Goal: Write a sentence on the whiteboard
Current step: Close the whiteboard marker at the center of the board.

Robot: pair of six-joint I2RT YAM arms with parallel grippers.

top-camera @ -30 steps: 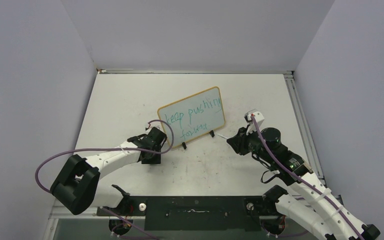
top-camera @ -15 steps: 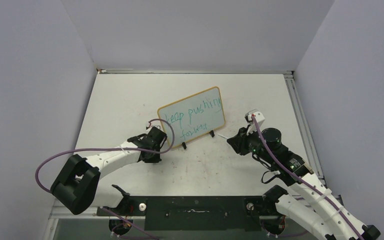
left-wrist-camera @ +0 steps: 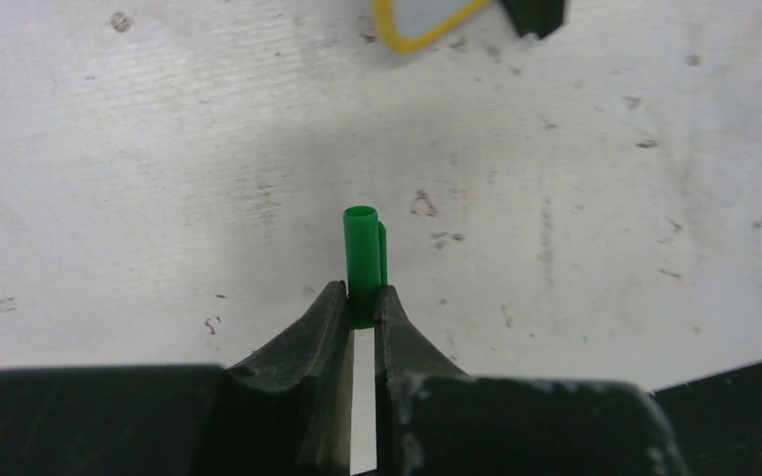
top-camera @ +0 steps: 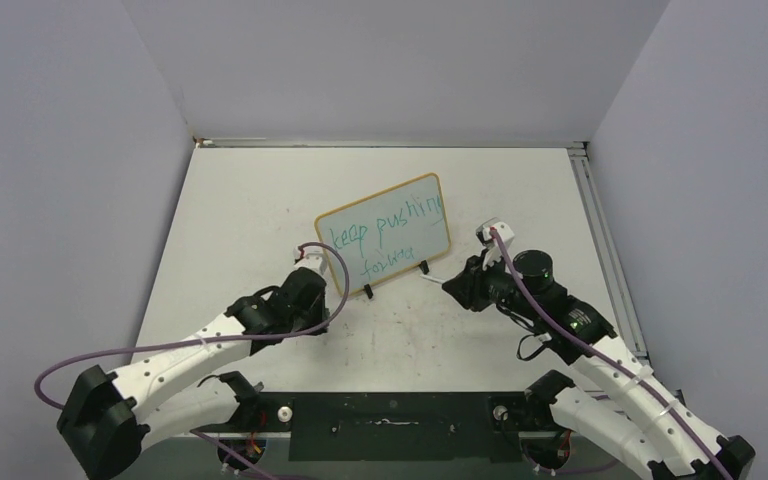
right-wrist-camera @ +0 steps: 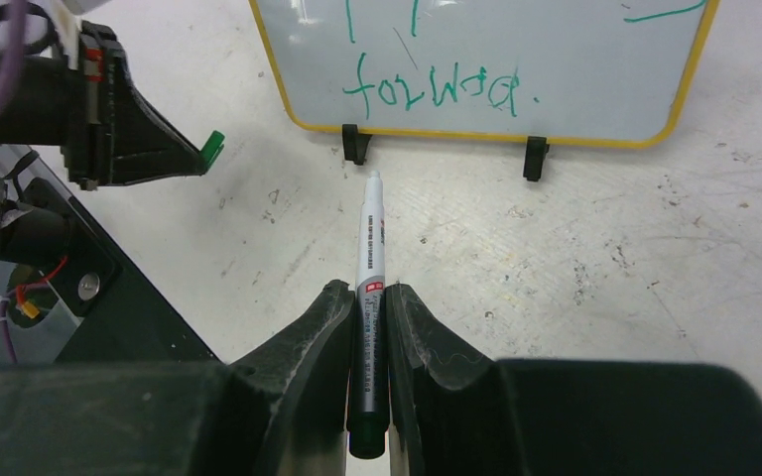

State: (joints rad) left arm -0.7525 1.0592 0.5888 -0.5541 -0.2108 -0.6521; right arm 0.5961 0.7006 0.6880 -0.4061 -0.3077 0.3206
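The whiteboard (top-camera: pixel 385 205) stands tilted on two black clip feet near the table's middle, with a tan-yellow frame. The sentence (top-camera: pixel 388 236) is in teal-green, "keep pushing" above "forward"; "forward" also shows in the right wrist view (right-wrist-camera: pixel 435 87). My right gripper (right-wrist-camera: pixel 369 293) is shut on a white marker (right-wrist-camera: pixel 370 238), its bare tip pointing at the board's lower edge, a little short of it. My left gripper (left-wrist-camera: pixel 360 293) is shut on a green marker cap (left-wrist-camera: pixel 362 253), held above the table left of the board's near corner (left-wrist-camera: pixel 422 25).
The white tabletop (top-camera: pixel 260 200) is scuffed with dark specks. A black base plate (top-camera: pixel 390 425) runs along the near edge between the arm bases. Grey walls close in the left, back and right. A metal rail (top-camera: pixel 600 230) lines the right edge.
My left arm has swung its elbow back toward the near edge, the gripper staying left of the board. My right gripper has shifted slightly left toward the board with the marker.
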